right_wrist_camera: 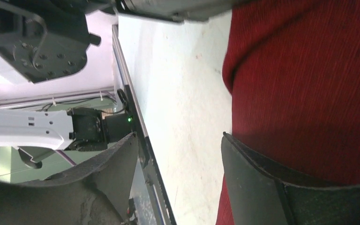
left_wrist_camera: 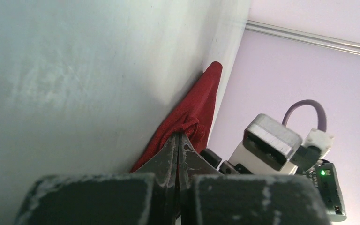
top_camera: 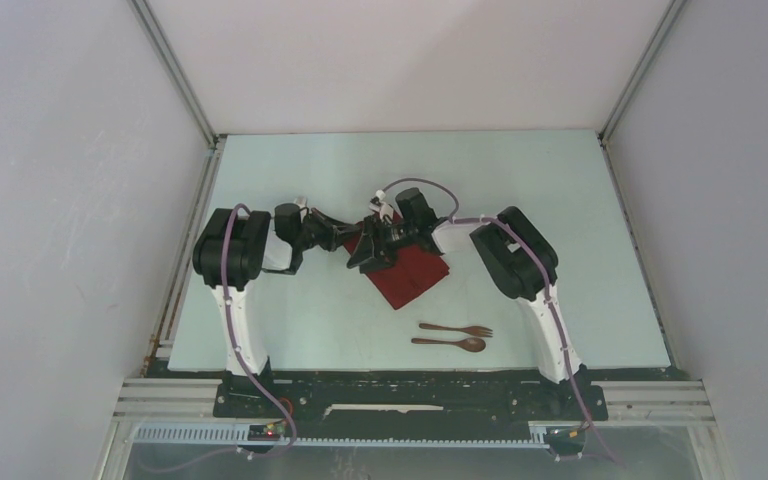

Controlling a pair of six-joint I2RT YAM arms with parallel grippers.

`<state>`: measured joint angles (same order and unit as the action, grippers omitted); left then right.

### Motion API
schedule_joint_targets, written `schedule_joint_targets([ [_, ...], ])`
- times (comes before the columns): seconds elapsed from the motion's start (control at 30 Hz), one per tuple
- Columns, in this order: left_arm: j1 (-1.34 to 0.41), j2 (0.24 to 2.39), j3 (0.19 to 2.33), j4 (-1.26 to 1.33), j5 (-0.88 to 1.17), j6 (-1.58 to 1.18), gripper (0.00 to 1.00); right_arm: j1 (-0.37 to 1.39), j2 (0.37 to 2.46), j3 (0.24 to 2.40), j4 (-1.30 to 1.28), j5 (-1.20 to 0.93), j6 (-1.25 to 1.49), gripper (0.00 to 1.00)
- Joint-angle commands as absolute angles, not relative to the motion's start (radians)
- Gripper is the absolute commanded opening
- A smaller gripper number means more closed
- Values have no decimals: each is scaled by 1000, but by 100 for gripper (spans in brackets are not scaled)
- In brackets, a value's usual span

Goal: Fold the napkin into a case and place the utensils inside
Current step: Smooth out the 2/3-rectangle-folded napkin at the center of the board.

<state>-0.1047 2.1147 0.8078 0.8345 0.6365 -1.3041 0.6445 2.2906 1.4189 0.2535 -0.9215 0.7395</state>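
Observation:
The dark red napkin lies folded on the table between the two arms. My left gripper is shut on a bunched edge of the napkin, its tips pressed together with cloth pinched between them. My right gripper is open right beside it. In the right wrist view, the right gripper has one finger lying over the napkin and the other over bare table, nothing held. The utensils, a dark fork and spoon, lie side by side in front of the napkin.
The pale table is walled at the left, back and right. The arm bases and a metal rail run along the near edge. The left arm's wrist hangs to the left of the right gripper.

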Motion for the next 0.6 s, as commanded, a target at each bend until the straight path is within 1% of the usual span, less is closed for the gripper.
schedule_joint_targets([
  [0.0,-95,2099,815,745,586,-1241,0,641,2204,1352,200,-952,708,73],
  [0.57,-95,2094,829,704,575,-1215,0,628,2018,1068,155,-984,618,72],
])
